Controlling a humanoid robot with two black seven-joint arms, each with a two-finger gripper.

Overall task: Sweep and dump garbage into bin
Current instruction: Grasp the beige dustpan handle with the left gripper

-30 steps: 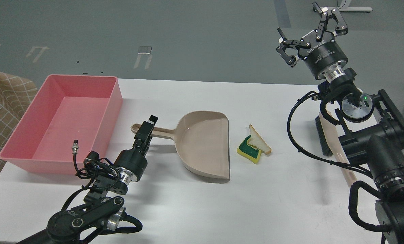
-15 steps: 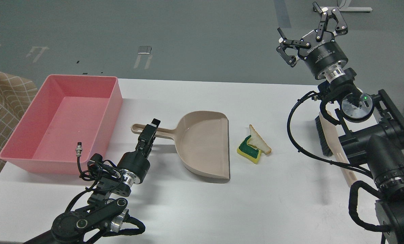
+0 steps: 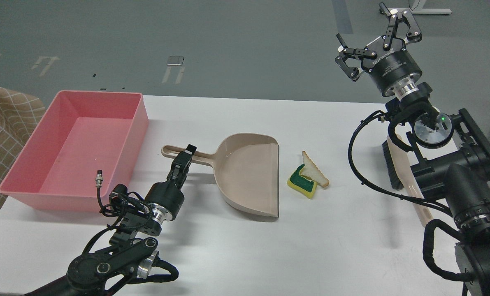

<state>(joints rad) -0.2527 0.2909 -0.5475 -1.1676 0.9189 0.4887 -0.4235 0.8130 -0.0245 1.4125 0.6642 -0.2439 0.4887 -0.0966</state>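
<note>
The garbage lies on the white table right of centre: a yellow sponge with a green face point(image 3: 303, 182) and a triangular bread slice point(image 3: 315, 173) leaning on it. The beige dustpan point(image 3: 249, 176) lies just left of them, its open lip facing them. My left gripper point(image 3: 185, 155) is shut on the dustpan's handle point(image 3: 199, 155). The pink bin point(image 3: 140, 123) stands at the table's left, with nothing in it. My right gripper point(image 3: 371, 38) is open and empty, raised high above the table's back right.
A beige brush with dark bristles point(image 3: 392, 165) lies at the table's right edge, partly hidden under my right arm. A checked cloth point(image 3: 2, 123) hangs at the far left. The table's front edge is near my arms.
My left gripper has moved slightly right and toward me with the dustpan handle, turning the pan a little. The garbage, brush and right arm have not moved.
</note>
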